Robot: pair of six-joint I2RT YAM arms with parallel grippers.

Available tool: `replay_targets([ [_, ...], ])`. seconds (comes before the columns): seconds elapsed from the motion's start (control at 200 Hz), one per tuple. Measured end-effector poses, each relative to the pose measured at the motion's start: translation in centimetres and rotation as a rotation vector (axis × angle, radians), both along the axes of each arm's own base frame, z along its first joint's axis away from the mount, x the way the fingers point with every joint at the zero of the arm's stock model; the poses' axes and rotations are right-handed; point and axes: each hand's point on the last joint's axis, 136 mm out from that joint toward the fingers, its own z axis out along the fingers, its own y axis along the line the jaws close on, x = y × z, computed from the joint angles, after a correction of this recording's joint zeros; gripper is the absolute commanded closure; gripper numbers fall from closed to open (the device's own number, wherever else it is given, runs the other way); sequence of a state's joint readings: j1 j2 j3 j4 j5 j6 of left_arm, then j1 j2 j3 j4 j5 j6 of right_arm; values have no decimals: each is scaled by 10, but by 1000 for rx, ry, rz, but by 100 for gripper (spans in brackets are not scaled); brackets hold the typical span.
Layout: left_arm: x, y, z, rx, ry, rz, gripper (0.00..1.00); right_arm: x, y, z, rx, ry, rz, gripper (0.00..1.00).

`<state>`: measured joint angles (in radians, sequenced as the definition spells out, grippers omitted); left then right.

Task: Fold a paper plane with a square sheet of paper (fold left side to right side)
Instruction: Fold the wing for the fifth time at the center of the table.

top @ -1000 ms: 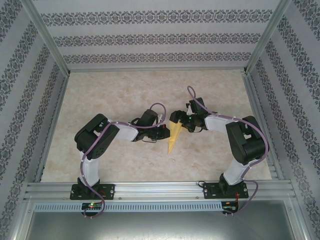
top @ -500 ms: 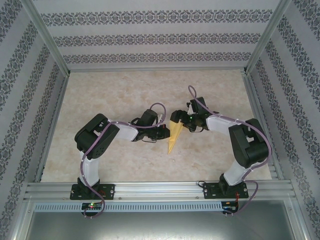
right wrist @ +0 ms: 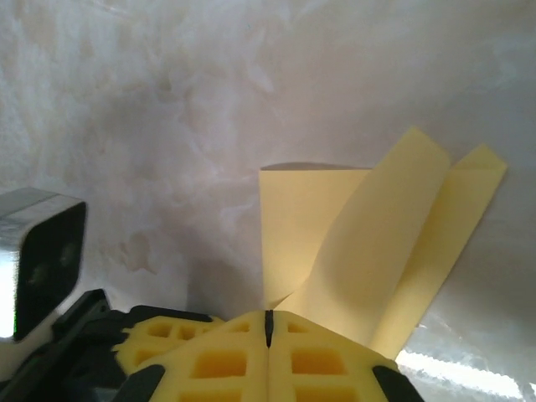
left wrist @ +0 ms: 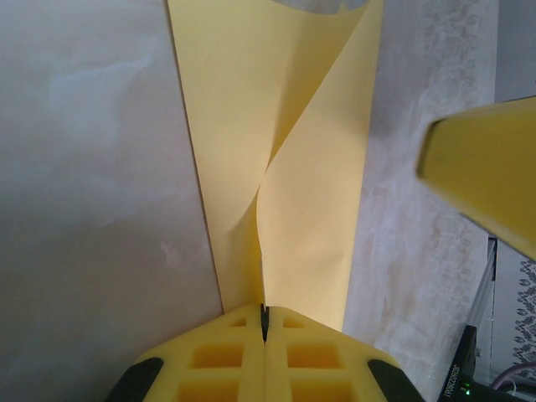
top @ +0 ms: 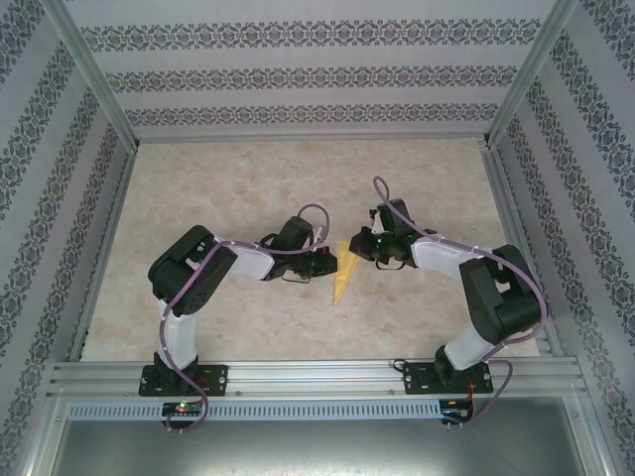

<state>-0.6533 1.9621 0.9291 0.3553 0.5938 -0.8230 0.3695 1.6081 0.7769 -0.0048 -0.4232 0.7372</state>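
Note:
The square sheet of paper (top: pixel 341 270) is bright yellow and folded into a slim, pointed paper plane shape at the table's middle, its tip toward the near edge. My left gripper (top: pixel 330 263) is shut on its left side; in the left wrist view the paper (left wrist: pixel 285 126) rises from the closed jaws (left wrist: pixel 265 314) with one flap curling up. My right gripper (top: pixel 358 249) is shut above the wide far end; in the right wrist view the raised flaps (right wrist: pixel 368 243) lie beyond its closed jaws (right wrist: pixel 269 316). A right fingertip (left wrist: pixel 486 180) shows in the left wrist view.
The marbled beige table (top: pixel 238 188) is fenced by aluminium rails (top: pixel 308 372) at the near edge and patterned walls on three sides. The left gripper's body (right wrist: pixel 46 260) sits close beside the right jaws, so the two wrists nearly touch.
My right gripper has gone from open to shut above the paper's far end and shifted slightly nearer. The paper looks about the same from above. The left arm holds still.

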Motion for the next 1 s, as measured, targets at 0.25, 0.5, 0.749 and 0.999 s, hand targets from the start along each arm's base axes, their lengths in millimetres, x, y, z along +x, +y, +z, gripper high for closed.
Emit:
replay_targets([
  [0.25, 0, 0, 0, 2, -1, 2, 100, -2, 0, -14, -13, 31, 6, 100],
  [0.5, 1, 1, -1, 6, 0, 5, 100, -2, -2, -21, -32, 39, 4, 100],
  [0.749, 1, 1, -1, 6, 0, 5, 100, -3, -4, -28, -49, 45, 11, 100],
  [0.999, 1, 1, -1, 8, 3, 5, 100, -4, -6, -36, -64, 57, 15, 100],
])
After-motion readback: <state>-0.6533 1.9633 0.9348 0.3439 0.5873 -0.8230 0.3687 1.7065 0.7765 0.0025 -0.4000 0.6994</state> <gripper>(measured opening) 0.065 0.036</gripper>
